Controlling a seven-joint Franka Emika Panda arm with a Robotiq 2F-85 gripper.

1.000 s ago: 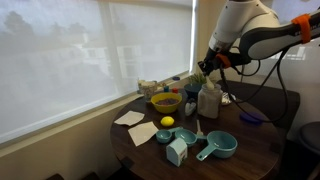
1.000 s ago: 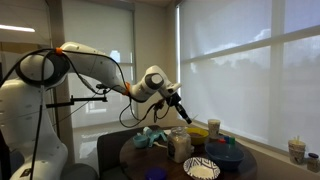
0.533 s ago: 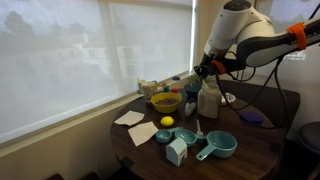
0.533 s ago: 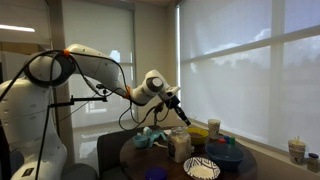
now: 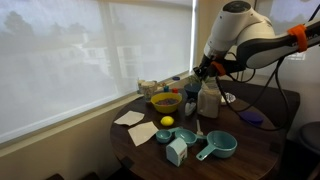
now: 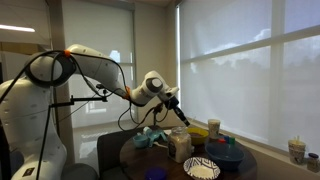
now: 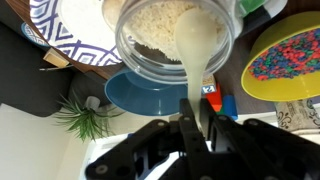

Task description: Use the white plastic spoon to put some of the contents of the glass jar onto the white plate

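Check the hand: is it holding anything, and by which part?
Yes. The hand is shut on the spoon, gripping it by the handle end. The bowl end points out over the mouth of the jar.

In an exterior view the camera stands well back from the glass jar [image 5: 208, 100], a little above its top. It sees the window blind [image 5: 90, 60] to the left of the jar, which sits right of centre. In an exterior view the camera is also well back from the jar [image 6: 180, 146], set low, with the blind to the jar's right. Both exterior views share the jar and the table [image 5: 255, 150] under it. The wrist view looks steeply down into the jar [image 7: 175, 35] from very close.
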